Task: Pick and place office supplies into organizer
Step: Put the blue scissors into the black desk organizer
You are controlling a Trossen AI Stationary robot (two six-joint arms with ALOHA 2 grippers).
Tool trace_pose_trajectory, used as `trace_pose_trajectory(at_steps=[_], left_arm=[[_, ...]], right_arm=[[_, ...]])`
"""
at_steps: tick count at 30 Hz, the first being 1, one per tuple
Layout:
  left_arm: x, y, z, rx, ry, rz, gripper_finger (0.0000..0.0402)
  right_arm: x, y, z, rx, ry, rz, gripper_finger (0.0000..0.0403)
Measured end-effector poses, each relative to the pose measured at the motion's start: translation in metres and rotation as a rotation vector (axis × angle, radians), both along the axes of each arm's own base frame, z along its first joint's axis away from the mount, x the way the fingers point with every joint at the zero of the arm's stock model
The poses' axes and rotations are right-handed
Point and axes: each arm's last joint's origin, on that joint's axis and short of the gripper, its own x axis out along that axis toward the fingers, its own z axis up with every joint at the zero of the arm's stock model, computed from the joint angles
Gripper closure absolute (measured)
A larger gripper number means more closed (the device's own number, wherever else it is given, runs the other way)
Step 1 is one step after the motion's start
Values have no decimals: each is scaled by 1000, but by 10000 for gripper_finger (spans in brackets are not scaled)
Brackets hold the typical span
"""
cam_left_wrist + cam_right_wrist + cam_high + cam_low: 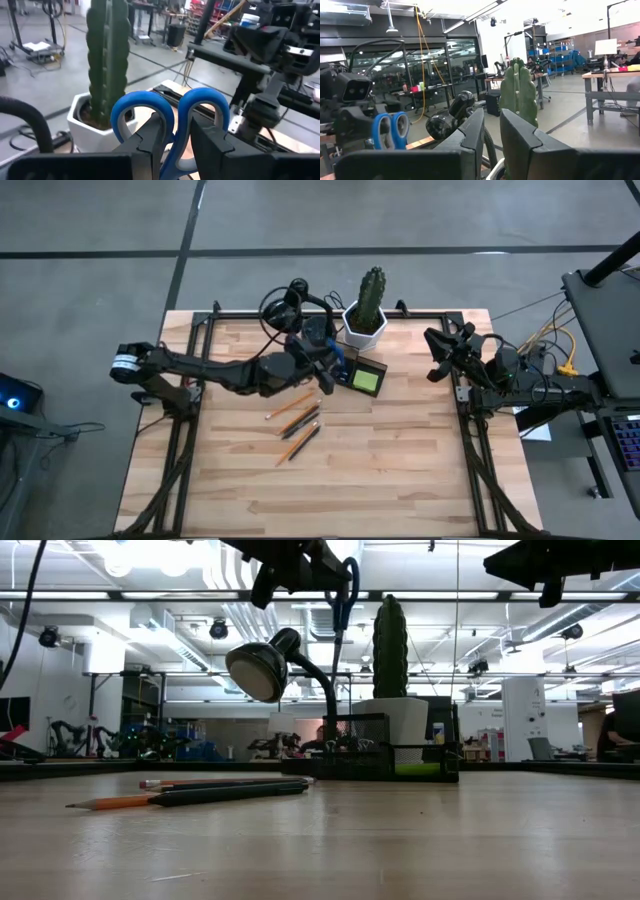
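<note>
Blue-handled scissors [170,125] clamped in left gripper [175,145], above organizer [362,376].

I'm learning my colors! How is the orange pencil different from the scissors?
The orange pencil lies flat on the wooden table; the scissors hang up in the air, held by the left gripper. The pencil is one thin orange stick; the scissors have two round blue handle loops. The pencil lies beside other pencils; the scissors hang above the organizer.

A cactus [372,290] in a white hexagonal pot [364,327] stands beside a black desk lamp [262,670].
</note>
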Motion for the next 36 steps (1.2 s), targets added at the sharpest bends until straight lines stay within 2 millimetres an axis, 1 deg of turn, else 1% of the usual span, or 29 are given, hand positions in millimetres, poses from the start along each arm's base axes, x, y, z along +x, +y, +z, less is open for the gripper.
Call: trace_pose_trajectory(at_steps=[4,14,23,28,33,36], left_arm=[[0,5,5,29,-32,13,334],[-1,22,9,35,-74,87,334],[-2,32,14,55,-119,131,334],[-4,38,19,49,-184,164,334],[-5,42,21,49,-210,195,334],[0,42,18,35,-265,197,334]], right_arm=[[0,0,0,0,0,0,350],[0,0,0,0,0,0,350],[0,0,0,-1,1,0,350],[0,0,0,-2,2,-1,350],[0,0,0,-2,2,-1,350],[0,0,0,-2,2,-1,350]])
